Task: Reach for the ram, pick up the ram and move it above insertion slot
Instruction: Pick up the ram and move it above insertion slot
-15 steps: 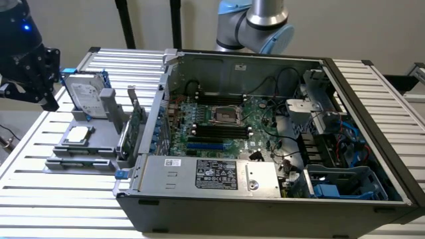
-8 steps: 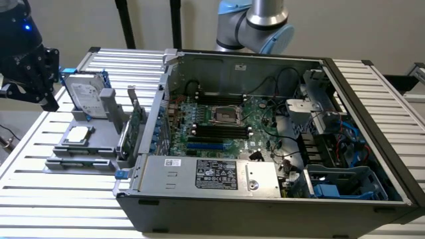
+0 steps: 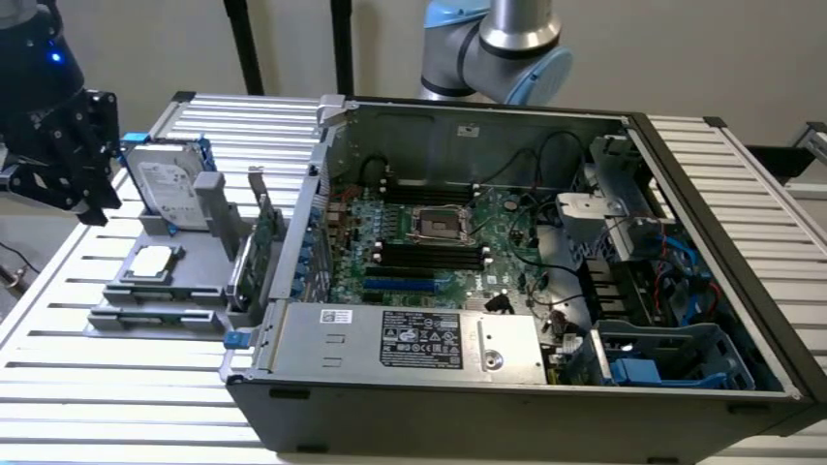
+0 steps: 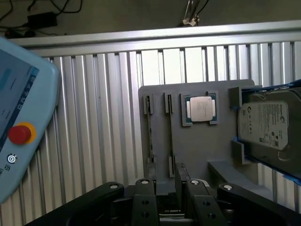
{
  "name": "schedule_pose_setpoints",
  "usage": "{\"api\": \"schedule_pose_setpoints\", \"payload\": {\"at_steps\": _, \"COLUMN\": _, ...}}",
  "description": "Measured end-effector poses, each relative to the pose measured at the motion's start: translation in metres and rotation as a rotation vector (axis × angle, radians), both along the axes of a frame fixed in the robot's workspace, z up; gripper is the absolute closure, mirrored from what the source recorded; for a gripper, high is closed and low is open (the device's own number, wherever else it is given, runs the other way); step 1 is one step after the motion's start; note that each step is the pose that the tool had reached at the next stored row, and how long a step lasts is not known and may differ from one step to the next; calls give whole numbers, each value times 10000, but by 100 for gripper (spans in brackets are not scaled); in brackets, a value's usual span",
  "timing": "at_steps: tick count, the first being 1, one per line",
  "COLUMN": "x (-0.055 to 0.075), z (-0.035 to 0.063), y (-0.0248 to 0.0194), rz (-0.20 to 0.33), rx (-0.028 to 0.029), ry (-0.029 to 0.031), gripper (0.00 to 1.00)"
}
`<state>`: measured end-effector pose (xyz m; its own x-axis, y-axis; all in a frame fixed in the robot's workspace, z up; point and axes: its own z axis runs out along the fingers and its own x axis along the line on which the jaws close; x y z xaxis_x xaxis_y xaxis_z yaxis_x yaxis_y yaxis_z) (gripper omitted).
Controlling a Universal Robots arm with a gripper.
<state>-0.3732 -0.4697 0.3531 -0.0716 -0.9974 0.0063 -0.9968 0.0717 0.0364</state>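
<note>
Ext cam high over PC case (image 3: 517,407), wrist cam close, tray (image 4: 202,146) shared

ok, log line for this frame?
step: reach | gripper: hovering near slots of grey holder | on holder: CPU, hard drive

The arm (image 3: 498,44) at the far side has a silver metal tube, a grey round joint and light blue plastic caps (image 3: 549,73) on the joint ends. At the left, the wrist part is black and glossy, and a small blue light (image 3: 54,54) shines on it. The gripper (image 3: 62,160) is matt black, built of angular, plate-like parts. Seen close, its black links carry round silver screw heads (image 4: 144,181) in a row
</note>
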Motion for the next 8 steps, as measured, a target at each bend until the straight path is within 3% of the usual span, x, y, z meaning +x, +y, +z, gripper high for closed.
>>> {"api": "schedule_pose_setpoints", "payload": {"at_steps": 5, "x": 0, "z": -89, "y": 0, "rz": 31, "rx": 3, "ry": -81, "gripper": 69}}
{"api": "schedule_pose_setpoints", "payload": {"at_steps": 8, "x": 0, "z": -143, "y": 0, "rz": 57, "rx": 2, "ry": -90, "gripper": 69}}
